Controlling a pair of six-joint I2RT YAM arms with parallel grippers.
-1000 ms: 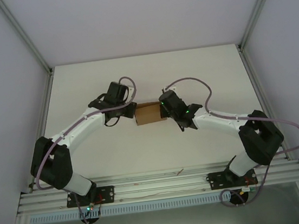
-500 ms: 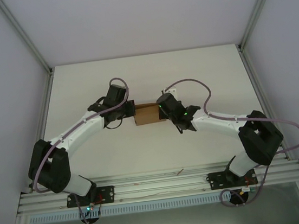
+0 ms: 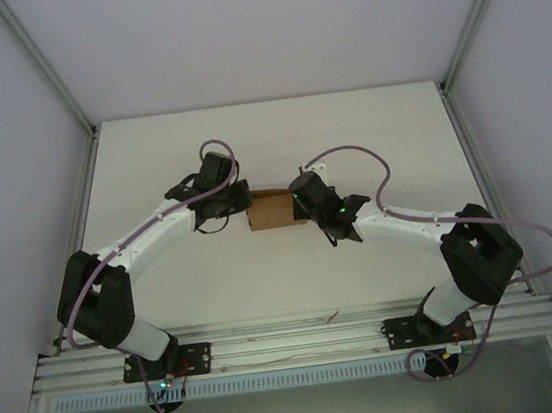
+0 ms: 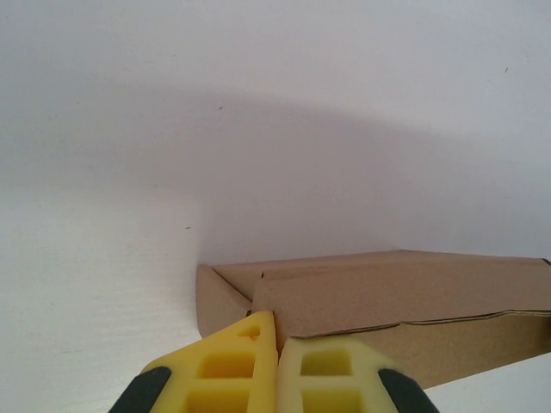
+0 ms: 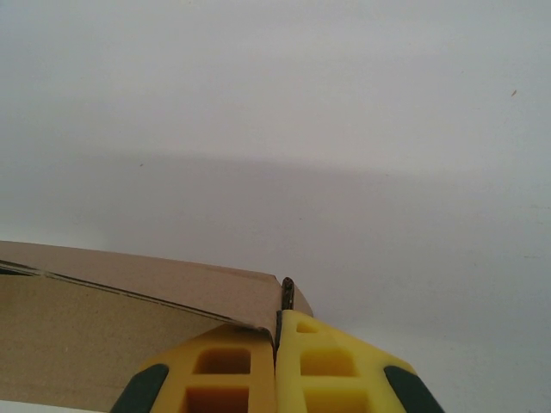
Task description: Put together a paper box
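Left claw is pressed fully shut, tips at the left end of the paper box. Right claw is likewise closed at the right end. Pinching a flap? Can't tell. The box sits mid-table between them. Best to squeeze evenly, keeping it flat and square.

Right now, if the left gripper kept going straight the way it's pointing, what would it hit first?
The paper box. The shut left gripper points straight at its near edge and looks to be touching it, though depth is hard to judge.
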